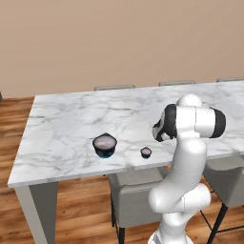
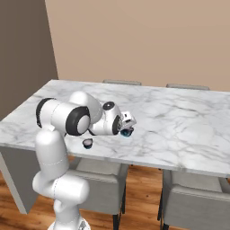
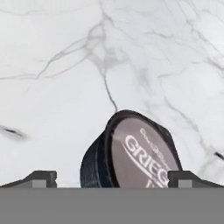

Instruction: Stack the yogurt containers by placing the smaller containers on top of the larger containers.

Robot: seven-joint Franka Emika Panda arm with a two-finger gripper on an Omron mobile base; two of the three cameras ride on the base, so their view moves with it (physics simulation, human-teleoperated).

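We hold our pincer [image 3: 112, 179] spread wide just above a yogurt cup [image 3: 135, 155] near the desk's [image 1: 71, 124] front edge, cup offset toward 1 fingertip.

A long white marble table [image 1: 71, 124] stands on a wooden floor [image 1: 14, 109]. Behind the table is a plain beige wall [image 1: 119, 38]; grey chairs [image 1: 136, 195] are tucked under it.
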